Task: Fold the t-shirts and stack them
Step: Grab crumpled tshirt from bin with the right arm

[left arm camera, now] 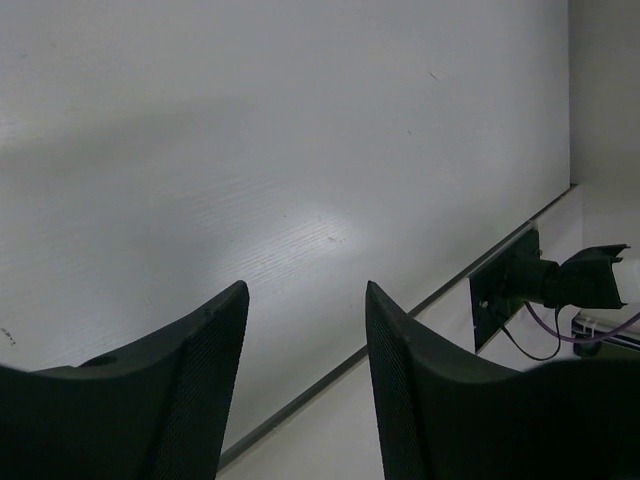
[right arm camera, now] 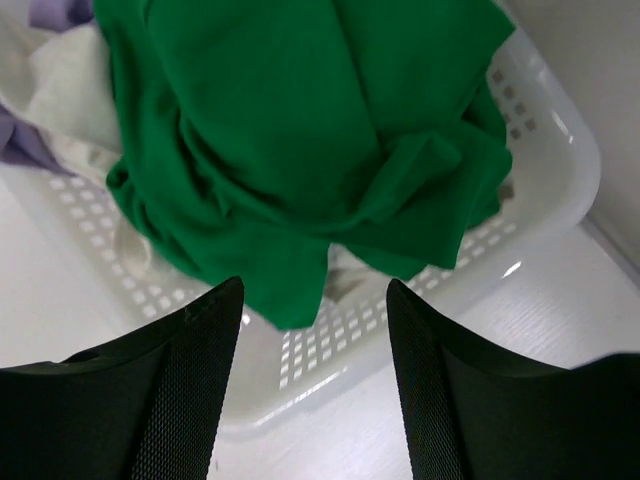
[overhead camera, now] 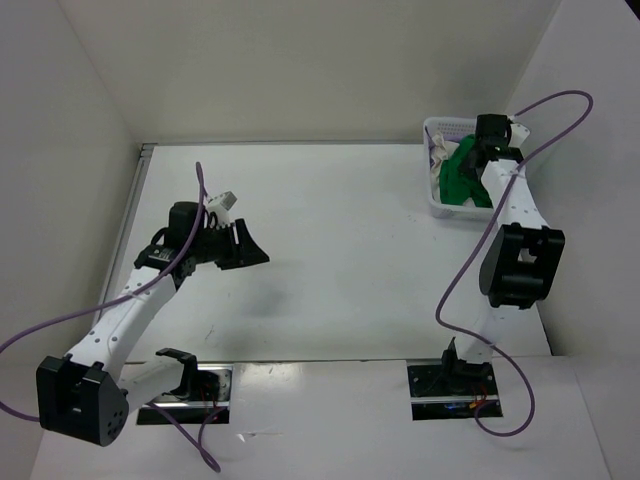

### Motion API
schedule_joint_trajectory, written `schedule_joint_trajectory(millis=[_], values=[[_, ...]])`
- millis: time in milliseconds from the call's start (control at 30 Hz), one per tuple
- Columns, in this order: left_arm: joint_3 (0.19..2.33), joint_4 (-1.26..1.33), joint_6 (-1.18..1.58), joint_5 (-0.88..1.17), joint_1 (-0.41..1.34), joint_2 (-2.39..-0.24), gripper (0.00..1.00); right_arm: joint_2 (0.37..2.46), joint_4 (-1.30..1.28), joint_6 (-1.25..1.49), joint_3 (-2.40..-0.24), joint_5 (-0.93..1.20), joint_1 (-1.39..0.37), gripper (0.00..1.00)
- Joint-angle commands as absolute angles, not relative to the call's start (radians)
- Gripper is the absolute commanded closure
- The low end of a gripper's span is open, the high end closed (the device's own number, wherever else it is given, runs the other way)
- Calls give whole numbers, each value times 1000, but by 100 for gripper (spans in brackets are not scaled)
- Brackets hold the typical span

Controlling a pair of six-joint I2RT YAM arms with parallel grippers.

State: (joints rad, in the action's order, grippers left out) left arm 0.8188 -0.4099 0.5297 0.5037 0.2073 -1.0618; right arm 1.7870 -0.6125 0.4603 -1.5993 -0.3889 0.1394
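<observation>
Counts: 3 t-shirts, 1 basket, 2 arms, 2 grippers, 2 purple cables.

All three shirts are bunched in the white lattice basket at the far right of the table. All are crumpled and unfolded.
- The green t-shirt is on top and covers most of the pile. One fold hangs toward the near basket wall.
- The white t-shirt only peeks out at the left, beside the green one.
- The lavender t-shirt shows as small scraps at the far left. It is mostly buried and cut off by the frame edge.

In the top view the basket contents are small. Green is clear there, but white and lavender are hard to separate.

The right arm reaches out to the basket. The right gripper hangs just above it, jaws spread wide with nothing between them. In the wrist view the fingertips look clear of the cloth. In the top view the fingers show dark against the green cloth, but contact can't be checked there.

The left arm is bent over the left side of the table. The left gripper is over bare tabletop, well apart from the basket. Its jaws are apart, the gap is empty, and it holds nothing. The tips do not touch the table.

In the left wrist view a black mount sits at the table's edge, partly cut off, with no detail readable.
</observation>
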Motion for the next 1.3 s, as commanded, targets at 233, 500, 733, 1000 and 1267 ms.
schedule_joint_trajectory(millis=[233,500,733,1000,1267], values=[[793,-347,588,526,206,-1034,38,1942,-532,397,-1827,-512,164,35],[813,-358,569,503,206,-1063,37,1990,-535,397,-1850,-440,164,44],[813,-348,578,512,206,-1072,35,1979,-526,407,-1859,-393,164,80],[795,-348,578,503,206,-1072,35,1884,-497,426,-1821,-358,164,100],[805,-330,588,512,206,-1063,35,1726,-520,439,-1833,-223,164,100]])
